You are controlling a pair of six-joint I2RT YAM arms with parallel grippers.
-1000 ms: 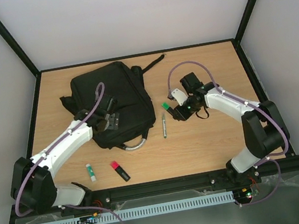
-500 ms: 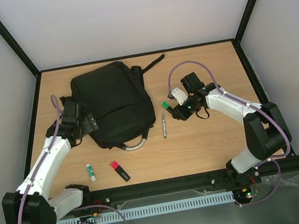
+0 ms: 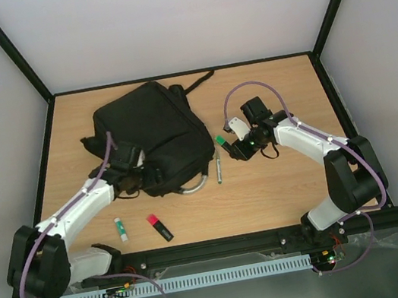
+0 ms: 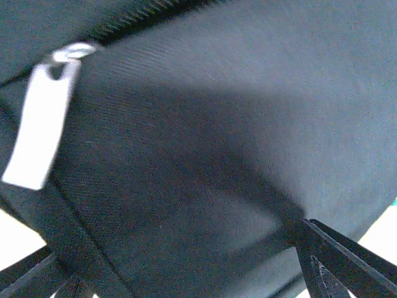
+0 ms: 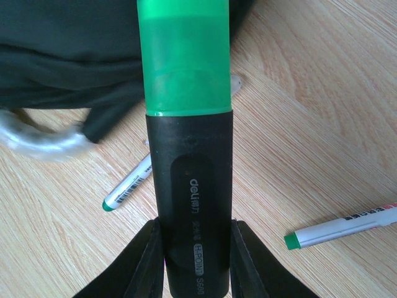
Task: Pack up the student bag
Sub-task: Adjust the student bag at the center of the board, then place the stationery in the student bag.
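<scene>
Evidently soft and floppy, the bag (image 3: pixel 155 137) lies left of centre on the table (image 3: pixel 273 89); it is best taken by its stiffer-looking grey handle (image 3: pixel 194 186) or zip pull (image 4: pixel 40 130). Its fabric is straddled by the left gripper (image 3: pixel 142 177), jaws wide, perhaps not yet pinching. A green highlighter (image 5: pixel 189 155) is clamped by the right gripper (image 5: pixel 193 248); a pen (image 3: pixel 218 167) lies loose beside the handle.
</scene>
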